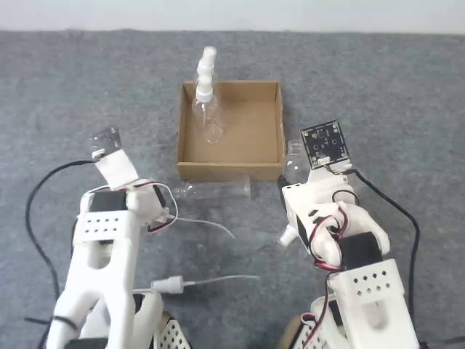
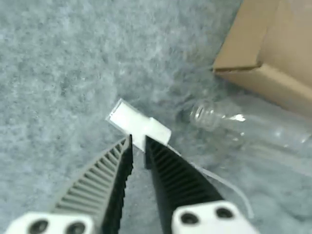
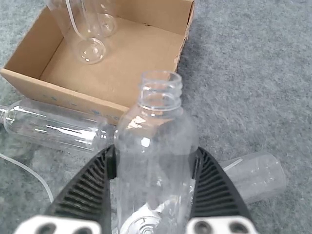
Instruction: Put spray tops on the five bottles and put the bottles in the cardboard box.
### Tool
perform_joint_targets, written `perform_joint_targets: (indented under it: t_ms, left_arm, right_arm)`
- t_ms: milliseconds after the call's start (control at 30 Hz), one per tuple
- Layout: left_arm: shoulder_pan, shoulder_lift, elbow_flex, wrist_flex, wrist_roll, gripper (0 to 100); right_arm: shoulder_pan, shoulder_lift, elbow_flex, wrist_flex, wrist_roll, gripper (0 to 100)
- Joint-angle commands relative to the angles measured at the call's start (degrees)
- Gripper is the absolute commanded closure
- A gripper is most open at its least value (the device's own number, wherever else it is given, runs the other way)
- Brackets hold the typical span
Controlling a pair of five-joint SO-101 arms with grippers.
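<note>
Left arm: the left fingers (image 2: 113, 170) are almost closed and empty, just above a white spray top (image 2: 139, 127), low over the grey worktop (image 1: 378, 87). Its thin dip tube (image 1: 214, 227) trails toward the middle.
Right arm: the right fingers (image 3: 87, 190) clamp an open bottle (image 3: 155, 146) by its body. It is upright, neck up, just off the near right corner of the cardboard box (image 1: 280, 123).
What the move turns on: I'd say the top belongs on that open neck. The neck stands to the right of the left fingers, mouth upward, so the tube must enter from above.
Between the arms: a lying bottle (image 1: 214, 190) rests just beside the box's front wall, long axis along it, neck toward the left arm.
In the box: two topped bottles (image 1: 207, 109) stand at the far left corner.
Spares: a second spray top (image 1: 171, 283) lies by the left arm's base, and a bare bottle (image 3: 253, 175) lies beside the right fingers.
Writing: none readable; the bottles carry no labels.
</note>
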Motion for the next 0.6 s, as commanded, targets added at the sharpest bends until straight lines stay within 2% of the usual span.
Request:
perform_joint_targets:
  t_ms: [0, 100, 400, 567]
  left_arm:
    - [0.35, -4.22, 0.31, 0.97, 4.13, 85]
    - [0.26, -4.22, 1.01, 0.62, 5.10, 80]
    - [0.26, -4.13, 1.10, 0.44, 6.68, 80]
    - [0.35, -4.13, 4.88, -5.27, 9.14, 80]
  right_arm:
    - [0.75, -0.92, -1.05, -1.36, -0.09, 95.7]
    - [0.75, -0.92, -1.05, -1.27, -0.09, 95.7]
    - [0.75, -0.92, -1.05, -1.19, -0.09, 95.7]
    - [0.75, -0.92, -1.05, -1.10, -0.09, 95.7]
